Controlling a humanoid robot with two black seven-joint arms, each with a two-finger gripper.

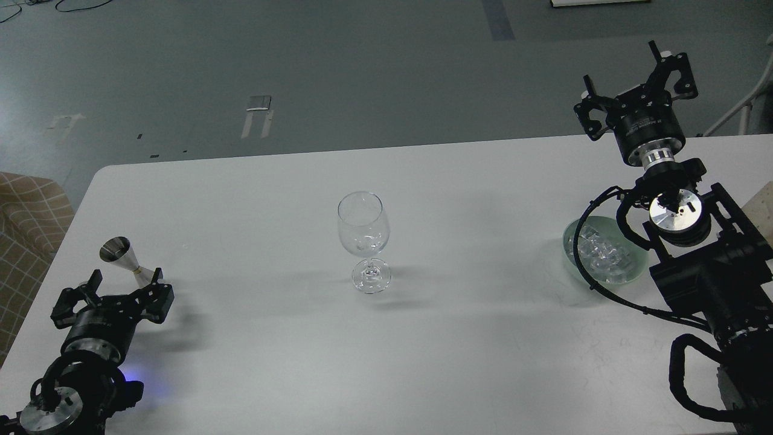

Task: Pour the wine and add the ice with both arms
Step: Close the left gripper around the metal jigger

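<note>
An empty clear wine glass (pixel 362 232) stands upright in the middle of the white table (pixel 253 199). A steel jigger (pixel 124 257) stands at the left. My left gripper (pixel 124 283) is open, its fingers (pixel 93 281) either side of the jigger's base, just in front of it; I cannot tell if they touch it. A pale green bowl (pixel 570 248) at the right holds several clear ice cubes (pixel 601 257), partly hidden by my right arm and cable. My right gripper (pixel 622 67) is open and empty, raised past the table's far right edge.
The table's far edge runs behind the glass, with grey floor beyond. A checked fabric seat (pixel 27 211) stands off the left edge. A white stand leg (pixel 734 109) is at the far right. My right arm's bulk (pixel 712 284) covers the table's right side.
</note>
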